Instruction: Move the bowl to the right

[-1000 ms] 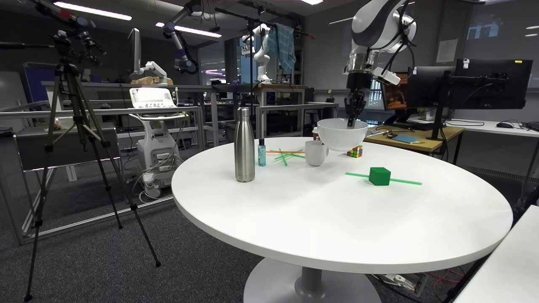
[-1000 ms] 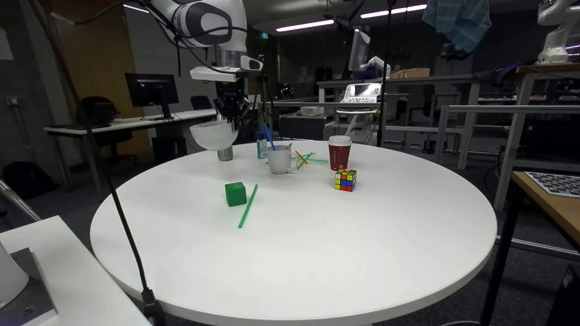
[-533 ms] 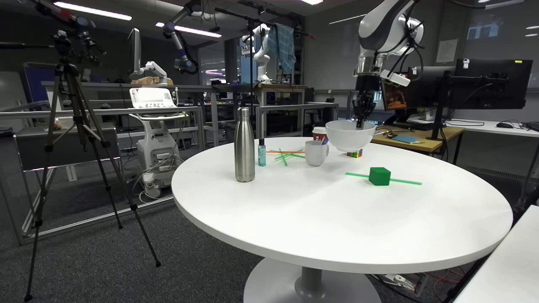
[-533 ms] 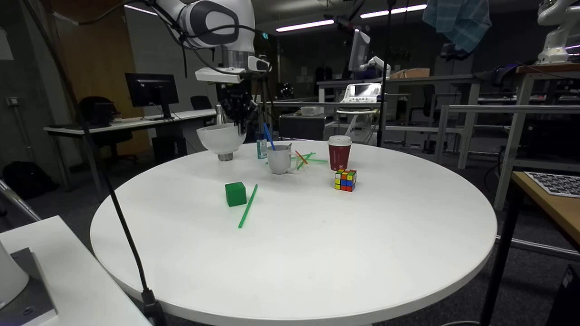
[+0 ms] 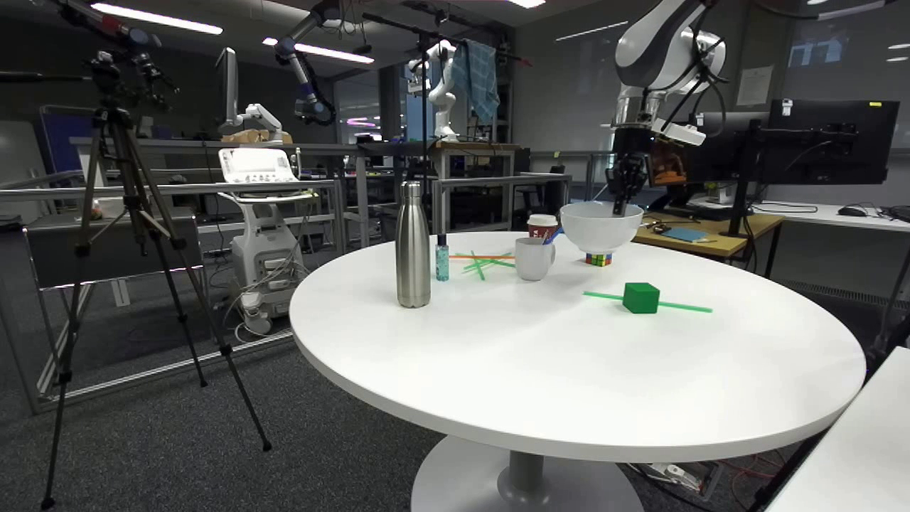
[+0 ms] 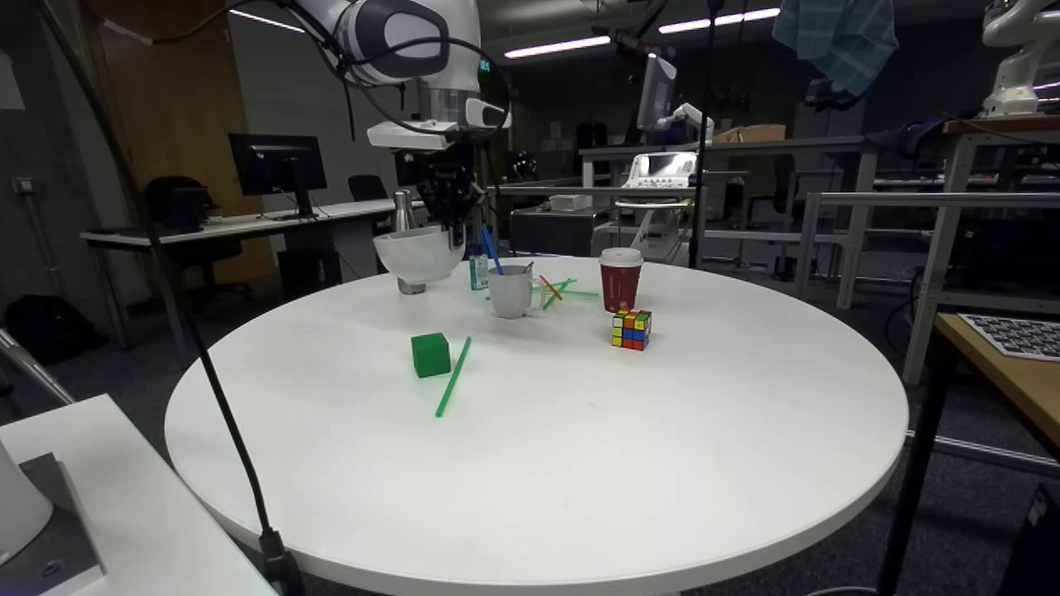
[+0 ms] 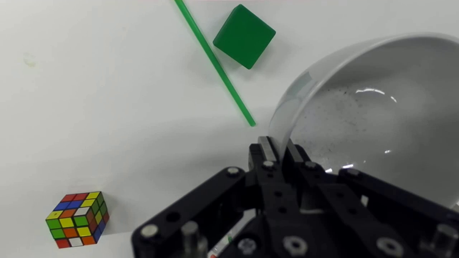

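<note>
My gripper [image 7: 280,152] clamps the rim of the white bowl [image 7: 380,111], one jaw inside the wall and one outside, and holds it aloft over the table [image 6: 580,463] — the carrying leg, I judge, of an order to move it right, with the setting down not yet done. The bowl hangs at and below the gripper's tips in both exterior views; in the wrist view it spreads to the gripper's right, while the green block [image 7: 244,37] and green straw [image 7: 218,68] lie beyond the tips and the puzzle cube [image 7: 77,219] sits well to the left. A mug [image 6: 511,294] with a blue straw [image 6: 492,250] stands lower than the gripper and to its right in an exterior view. The next move likely calls for a steady sideways pass clear of these neighbors, then a level descent before letting go; whose right is meant, I cannot tell. Held by one edge, the bowl could tip if it lands unevenly. It looks glossy, wide-mouthed and white, its rim nearly level, its shaded inside catching bright highlights and showing a scatter of dark specks — marks or reflections, I cannot say.
</note>
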{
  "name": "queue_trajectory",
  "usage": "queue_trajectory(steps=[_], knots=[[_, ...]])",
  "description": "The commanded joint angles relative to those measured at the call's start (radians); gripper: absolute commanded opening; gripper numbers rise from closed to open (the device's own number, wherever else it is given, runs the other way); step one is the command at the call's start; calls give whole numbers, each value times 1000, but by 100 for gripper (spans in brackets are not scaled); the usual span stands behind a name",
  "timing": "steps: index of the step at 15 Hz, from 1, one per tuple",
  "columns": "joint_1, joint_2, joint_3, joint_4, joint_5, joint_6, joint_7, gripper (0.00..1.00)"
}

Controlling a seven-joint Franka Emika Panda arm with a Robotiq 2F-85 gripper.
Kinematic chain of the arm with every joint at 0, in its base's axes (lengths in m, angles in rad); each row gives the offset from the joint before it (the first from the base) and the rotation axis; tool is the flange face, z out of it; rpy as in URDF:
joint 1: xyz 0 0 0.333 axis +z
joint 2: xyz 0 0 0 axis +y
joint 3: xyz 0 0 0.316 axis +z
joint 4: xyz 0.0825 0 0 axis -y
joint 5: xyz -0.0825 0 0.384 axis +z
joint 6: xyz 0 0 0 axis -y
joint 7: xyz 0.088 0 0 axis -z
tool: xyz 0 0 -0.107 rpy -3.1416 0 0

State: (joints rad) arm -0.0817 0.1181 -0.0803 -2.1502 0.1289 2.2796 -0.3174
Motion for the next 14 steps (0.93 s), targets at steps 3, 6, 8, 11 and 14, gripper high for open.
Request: queue_trajectory(steps=[3, 6, 8, 11, 14], knots=[[-24, -32, -20, -16, -6, 8, 46, 2], [-38, -29, -34, -19, -6, 8, 61, 2], [-46, -27, -40, -20, -7, 8, 66, 2], [-56, -23, -49, -23, -5, 8, 73, 2], [-65, -19, -58, -30, -7, 13, 94, 2]])
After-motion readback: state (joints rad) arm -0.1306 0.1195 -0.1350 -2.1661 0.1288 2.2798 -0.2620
